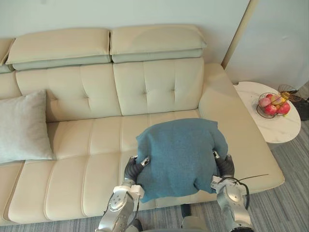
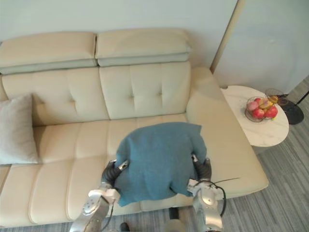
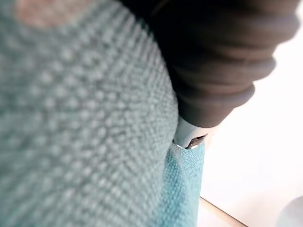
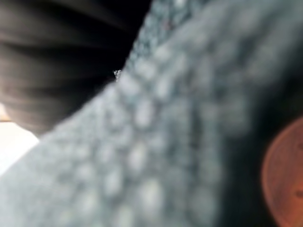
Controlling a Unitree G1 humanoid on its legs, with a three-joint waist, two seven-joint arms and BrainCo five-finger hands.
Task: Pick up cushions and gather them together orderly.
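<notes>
A teal knitted cushion (image 1: 181,154) is held up over the front edge of the cream sofa's (image 1: 87,164) right seat. My left hand (image 1: 134,167) presses against its left side and my right hand (image 1: 224,165) against its right side, so the cushion sits between them. Up close, the left wrist view has the teal fabric (image 3: 85,123) against the hand's dark cover (image 3: 222,61). The right wrist view has the same fabric (image 4: 156,156) beside its dark cover (image 4: 57,61). A light grey cushion (image 1: 23,126) leans upright against the sofa's back at the far left.
A round white side table (image 1: 280,128) stands right of the sofa's arm, with a wire basket of fruit (image 1: 273,105) on it. Grey carpet runs along the sofa's front. The seats between the two cushions are bare.
</notes>
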